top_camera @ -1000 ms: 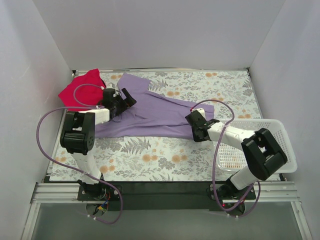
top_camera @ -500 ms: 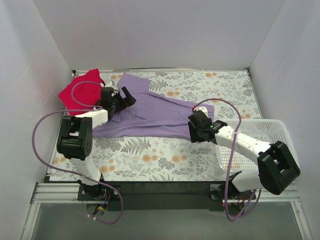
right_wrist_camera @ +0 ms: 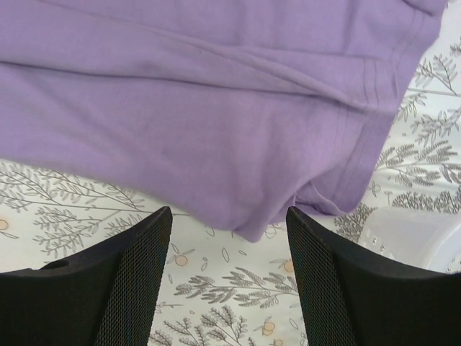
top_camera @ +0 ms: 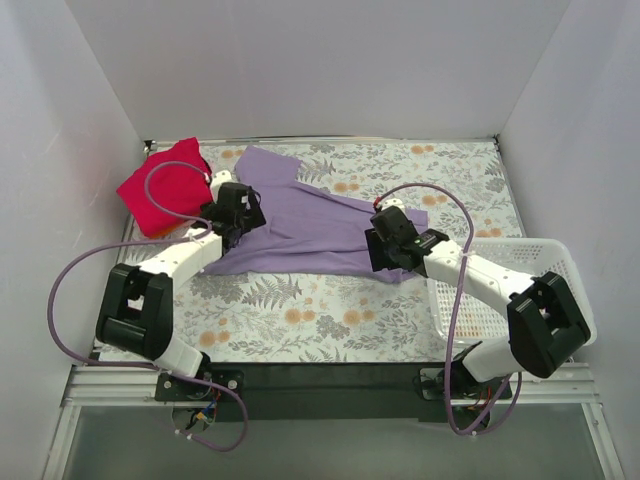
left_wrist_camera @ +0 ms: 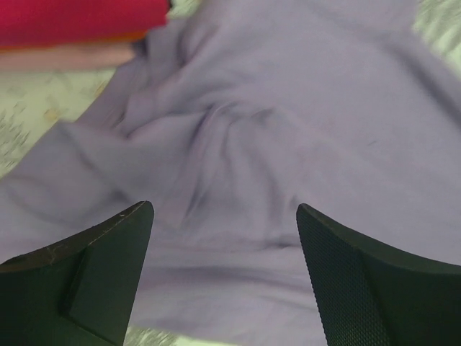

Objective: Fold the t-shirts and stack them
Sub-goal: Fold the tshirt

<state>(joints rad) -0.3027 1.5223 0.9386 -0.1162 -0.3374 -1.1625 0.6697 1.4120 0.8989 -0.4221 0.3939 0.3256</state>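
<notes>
The lavender t-shirt (top_camera: 310,225) lies spread across the middle of the table, creased, its hem end toward the right. The red t-shirt (top_camera: 160,185) sits folded at the back left corner. My left gripper (top_camera: 243,208) hovers over the lavender shirt's left part near the red one, open, with only cloth (left_wrist_camera: 238,144) below and the red shirt (left_wrist_camera: 79,18) at the view's top left. My right gripper (top_camera: 378,250) is open just off the lavender shirt's near right corner (right_wrist_camera: 259,223), nothing between its fingers (right_wrist_camera: 137,274).
A white mesh basket (top_camera: 520,290) stands at the right edge, beside my right arm; its corner (right_wrist_camera: 425,238) shows in the right wrist view. White walls close in the back and both sides. Floral tablecloth (top_camera: 300,310) lies bare in front of the shirt.
My right gripper has opened and let go of the lavender shirt's right corner, shifting slightly back. My left gripper has risen higher over the shirt and its elbow swung outward.
</notes>
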